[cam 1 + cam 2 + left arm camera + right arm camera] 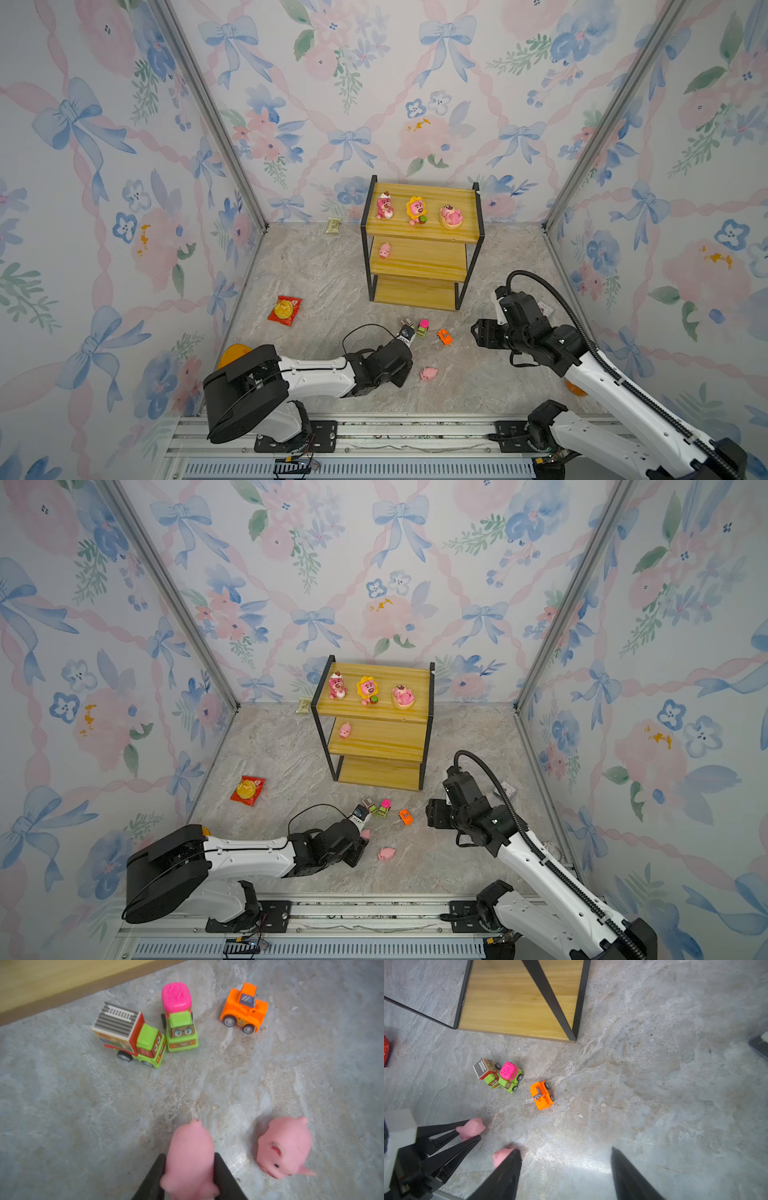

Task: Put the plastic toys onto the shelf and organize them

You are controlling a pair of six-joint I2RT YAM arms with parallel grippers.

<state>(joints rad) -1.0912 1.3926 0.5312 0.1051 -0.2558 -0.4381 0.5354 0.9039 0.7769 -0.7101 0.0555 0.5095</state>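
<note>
Three bear figurines (417, 210) stand in a row on the top board of the shelf (419, 237), and one pig (384, 250) sits at the left end of its middle board. The left gripper (189, 1158) is low over the counter (324, 270), its jaws clamped on the sides of a pink pig (191, 1138). A loose pig (284, 1147) lies on the counter just beside it. Between that gripper and the foot of the shelf stand three mini cars. The grey-roofed truck (124, 1030) is right beside the pink-green car (178, 1020), and the orange car (244, 1008) is a little apart from them. The right gripper (564, 1151) hangs above the counter near the orange car, its jaws wide apart with nothing between them. Off to the left of the shelf lies a red snack packet (284, 310). An orange-lidded jar (232, 353) is half hidden behind the left arm, and a small pale sachet (333, 225) lies by the back wall just beside the shelf. The truck and the pink-green car carry printed cartoon faces on their green cabs, and the truck's roof shows grey stripes. The print on the snack packet and the sachet is too small to read.
</note>
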